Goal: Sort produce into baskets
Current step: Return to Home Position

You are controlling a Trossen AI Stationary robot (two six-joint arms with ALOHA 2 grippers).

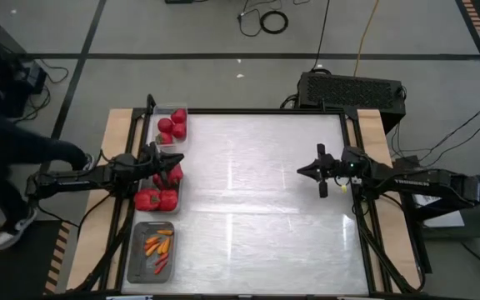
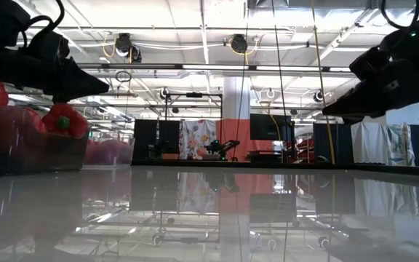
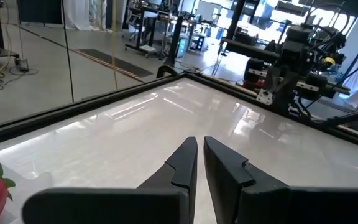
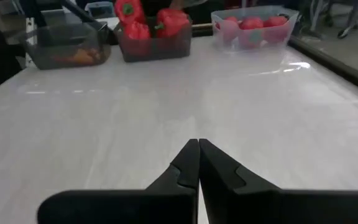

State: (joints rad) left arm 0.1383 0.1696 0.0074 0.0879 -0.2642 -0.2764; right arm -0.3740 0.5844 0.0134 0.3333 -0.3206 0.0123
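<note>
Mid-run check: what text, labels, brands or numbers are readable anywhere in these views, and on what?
None can be read in any view.
right arm: a pale strip that looks like lettering runs along its link in the high view, too small to read.
Elsewhere: no labels, numbers or signs show.

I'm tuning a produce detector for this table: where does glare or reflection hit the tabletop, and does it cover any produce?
High view: a pale sheen spreads over the table, clear of the trays on its left edge. Low view: the tabletop mirrors the room's pillar and ceiling. Right wrist view: a bright streak lies beside the clear tray of tomatoes, none on the produce.
</note>
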